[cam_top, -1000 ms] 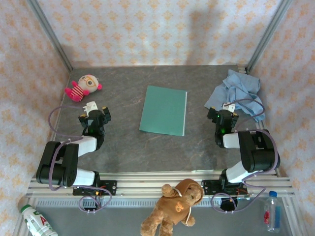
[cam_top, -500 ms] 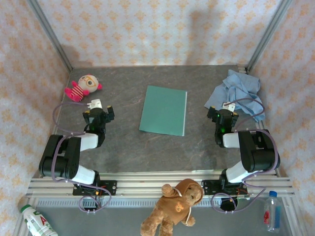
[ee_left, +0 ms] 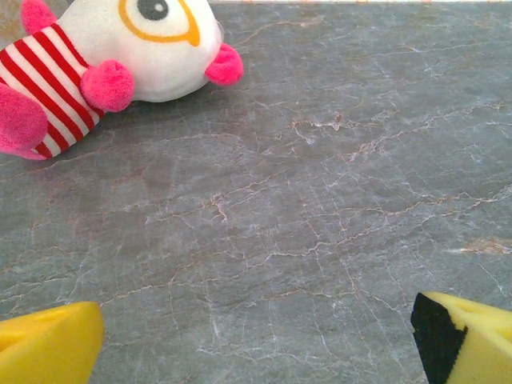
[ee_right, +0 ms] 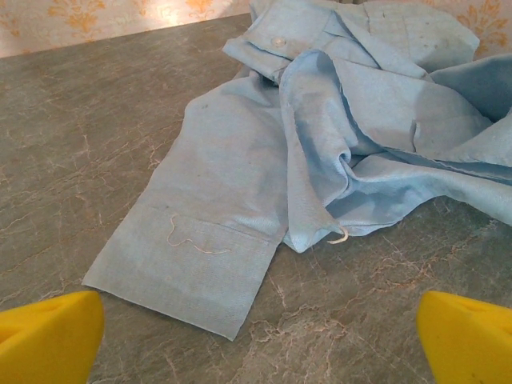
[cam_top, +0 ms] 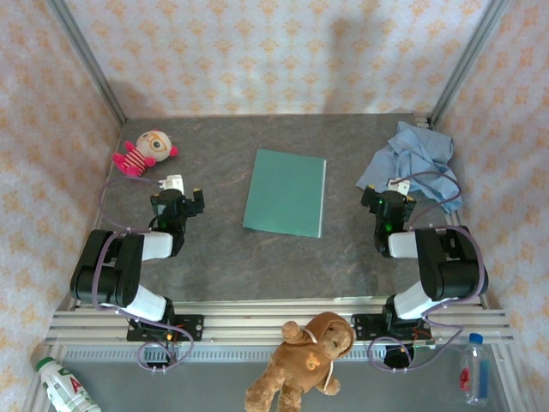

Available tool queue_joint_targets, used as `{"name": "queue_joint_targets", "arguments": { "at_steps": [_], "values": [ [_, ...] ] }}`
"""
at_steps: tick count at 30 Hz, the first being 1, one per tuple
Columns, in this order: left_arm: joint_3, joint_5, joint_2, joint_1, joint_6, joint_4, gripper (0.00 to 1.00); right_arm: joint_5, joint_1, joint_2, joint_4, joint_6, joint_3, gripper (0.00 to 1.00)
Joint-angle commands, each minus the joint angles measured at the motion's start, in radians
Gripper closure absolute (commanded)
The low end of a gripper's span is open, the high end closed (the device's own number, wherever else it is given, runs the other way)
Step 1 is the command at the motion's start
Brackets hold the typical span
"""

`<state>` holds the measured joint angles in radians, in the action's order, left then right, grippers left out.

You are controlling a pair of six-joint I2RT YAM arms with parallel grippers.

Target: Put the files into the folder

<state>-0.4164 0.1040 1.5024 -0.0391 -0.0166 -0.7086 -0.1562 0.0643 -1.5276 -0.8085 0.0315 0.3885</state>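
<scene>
1. Now at rest low over the table, the left gripper (cam_top: 177, 192) holds nothing. In the left wrist view its yellow fingertips (ee_left: 50, 350) stand wide apart over bare grey marbled surface.
2. Just beyond that claw lies a plush doll (ee_left: 120, 56) with red-and-white stripes and pink hands, on its side near the table's far left corner.
3. Across the table, the right gripper (cam_top: 395, 190) is likewise spread wide and empty, its yellow fingertips (ee_right: 50, 336) at the bottom corners of the right wrist view.
4. Directly ahead of it sits a crumpled light blue cloth (ee_right: 336, 136), bunched near the far right corner.
5. Between the two arms, well apart from both claws, the teal-green folder (cam_top: 286, 191) lies flat and closed at mid-table (cam_top: 257, 257).
6. At the near edge, beyond the rail, a brown teddy bear (cam_top: 304, 360) lies between two bottles, one at the left (cam_top: 60, 386) and one at the right (cam_top: 472, 369).
</scene>
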Motion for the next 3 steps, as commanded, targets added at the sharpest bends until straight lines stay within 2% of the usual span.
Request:
{"name": "queue_joint_targets", "arguments": {
  "at_steps": [1, 3],
  "values": [
    [-0.010, -0.008, -0.006, -0.004, 0.025, -0.030, 0.00, -0.013, -0.004, 0.001, -0.003, 0.004, 0.017, 0.00],
    [-0.010, -0.007, -0.006, -0.005, 0.026, -0.031, 0.00, -0.013, -0.004, 0.001, -0.003, 0.004, 0.017, 0.00]
  ]
}}
